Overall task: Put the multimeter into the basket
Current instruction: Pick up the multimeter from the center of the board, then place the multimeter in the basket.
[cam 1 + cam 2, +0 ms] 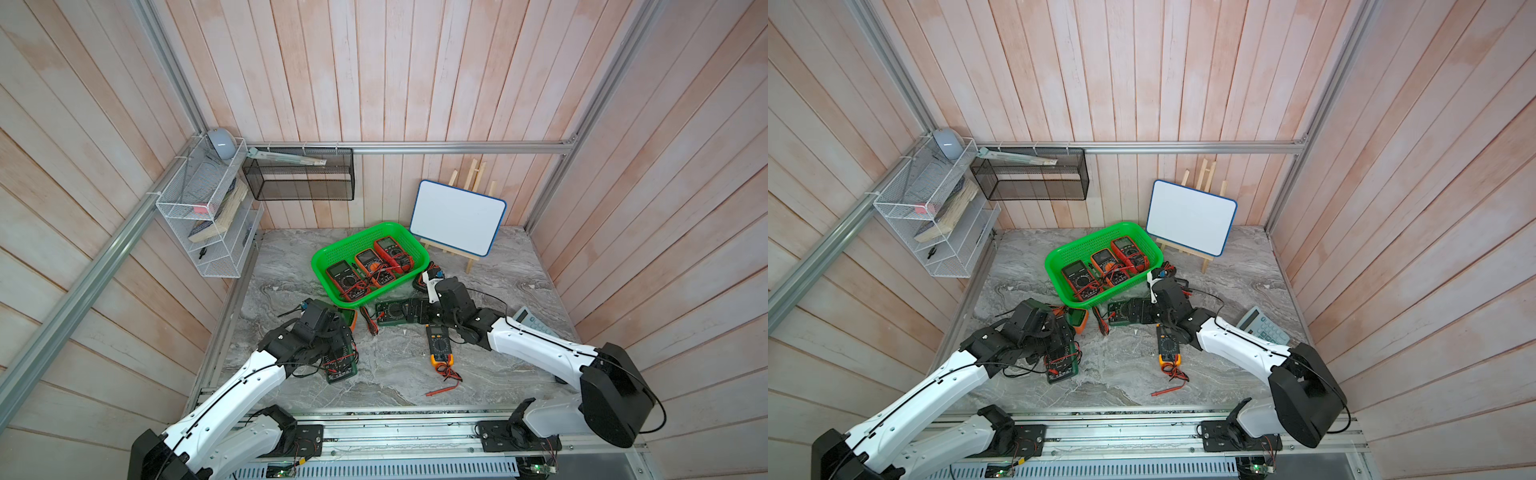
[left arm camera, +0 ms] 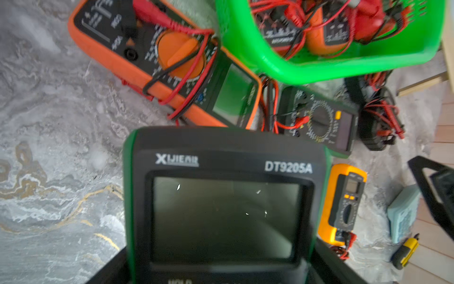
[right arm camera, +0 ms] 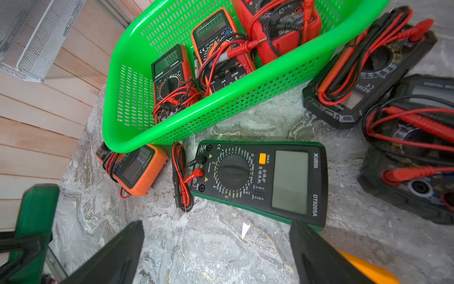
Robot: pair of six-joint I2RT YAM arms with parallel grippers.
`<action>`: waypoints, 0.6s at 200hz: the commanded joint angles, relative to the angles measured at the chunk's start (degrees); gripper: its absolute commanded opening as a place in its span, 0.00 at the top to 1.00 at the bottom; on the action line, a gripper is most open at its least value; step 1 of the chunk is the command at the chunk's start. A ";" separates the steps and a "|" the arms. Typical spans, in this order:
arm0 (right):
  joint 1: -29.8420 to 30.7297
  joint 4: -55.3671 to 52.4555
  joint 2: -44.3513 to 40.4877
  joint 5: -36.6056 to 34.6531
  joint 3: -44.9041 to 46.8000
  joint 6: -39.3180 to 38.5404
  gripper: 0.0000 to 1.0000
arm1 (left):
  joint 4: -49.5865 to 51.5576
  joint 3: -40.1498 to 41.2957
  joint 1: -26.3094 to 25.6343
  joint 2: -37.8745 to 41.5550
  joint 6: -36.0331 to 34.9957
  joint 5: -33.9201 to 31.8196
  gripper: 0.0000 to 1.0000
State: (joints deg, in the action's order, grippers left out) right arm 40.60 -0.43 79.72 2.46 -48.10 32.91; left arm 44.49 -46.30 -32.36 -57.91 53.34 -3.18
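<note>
The green basket (image 1: 353, 243) (image 1: 1088, 245) stands mid-table with three multimeters in it. My left gripper (image 1: 334, 353) is shut on a green-edged DT9205A multimeter (image 2: 221, 196), held above the table and near the front left of the basket; its screen fills the left wrist view. My right gripper (image 3: 216, 228) is open and empty over bare marble, right beside a second green DT9205A multimeter (image 3: 260, 179) (image 1: 392, 312) that lies flat in front of the basket wall (image 3: 221, 110).
An orange multimeter (image 1: 351, 318) (image 3: 137, 167) lies at the basket's front corner. A yellow multimeter (image 1: 439, 345) and a loose red probe (image 1: 442, 390) lie mid-table. Black meters (image 3: 368, 73) sit right of the basket. A calculator (image 1: 534, 322) and a whiteboard (image 1: 457, 216) stand further right.
</note>
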 commanded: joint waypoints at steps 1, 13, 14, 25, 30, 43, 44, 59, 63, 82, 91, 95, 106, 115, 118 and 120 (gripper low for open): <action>-1.21 -0.11 0.96 0.07 -2.01 -0.59 0.02 | -7.06 -5.12 0.81 -4.09 -2.60 -3.06 1.00; -1.70 0.14 1.00 0.04 -2.26 -0.65 0.02 | -10.09 -7.88 1.96 -7.71 -4.48 -2.40 1.00; -1.73 0.15 0.98 0.02 -2.26 -0.65 0.02 | -10.24 -8.21 2.09 -8.08 -4.65 -2.33 1.00; -2.39 0.33 1.03 0.07 -2.26 -0.56 0.02 | -12.94 -11.16 3.57 -11.38 -6.28 -1.69 1.00; -2.71 0.41 1.11 0.16 -2.27 -0.52 0.02 | -14.38 -12.31 4.39 -12.83 -6.98 -1.12 1.00; -3.45 0.56 1.18 0.20 -2.22 -0.40 0.02 | -17.65 -15.97 6.33 -16.56 -8.68 -1.12 1.00; -3.48 0.62 1.20 0.23 -2.20 -0.39 0.02 | -17.84 -16.25 6.47 -16.85 -8.77 -1.12 1.00; -4.18 0.96 1.13 0.23 -2.00 -0.30 0.02 | -20.82 -20.45 8.69 -21.42 -10.54 -1.09 1.00; -4.46 1.08 1.09 0.14 -1.92 -0.25 0.02 | -21.14 -21.46 9.34 -22.71 -10.77 -1.22 1.00; -4.99 1.63 1.18 -0.15 -1.50 -0.12 0.02 | -22.72 -28.16 11.57 -28.50 -12.21 -1.17 1.00; -5.18 1.94 1.23 -0.17 -1.17 0.05 0.02 | -23.02 -31.17 12.30 -31.09 -12.89 -1.80 1.00; -5.26 2.04 1.30 -0.18 -1.13 0.14 0.02 | -23.04 -32.27 12.60 -32.26 -13.22 -1.83 1.00; -5.40 2.27 1.49 -0.31 -0.78 0.40 0.02 | -22.89 -35.90 13.31 -35.47 -13.83 -2.49 1.00; -5.46 2.46 1.58 -0.40 -0.45 0.55 0.02 | -22.68 -38.25 13.85 -37.89 -14.03 -2.88 1.00; -5.51 2.59 1.58 -0.45 -0.36 0.58 0.02 | -22.76 -38.87 14.04 -38.58 -14.05 -2.95 1.00; -5.50 2.66 1.58 -0.51 -0.27 0.65 0.02 | -22.71 -39.30 14.13 -39.07 -14.12 -2.97 1.00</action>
State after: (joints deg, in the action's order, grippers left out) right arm 35.42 0.51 80.44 2.46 -48.82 32.97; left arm 25.17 -80.03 -19.33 -93.03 41.95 -4.58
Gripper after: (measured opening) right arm 0.981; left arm 0.926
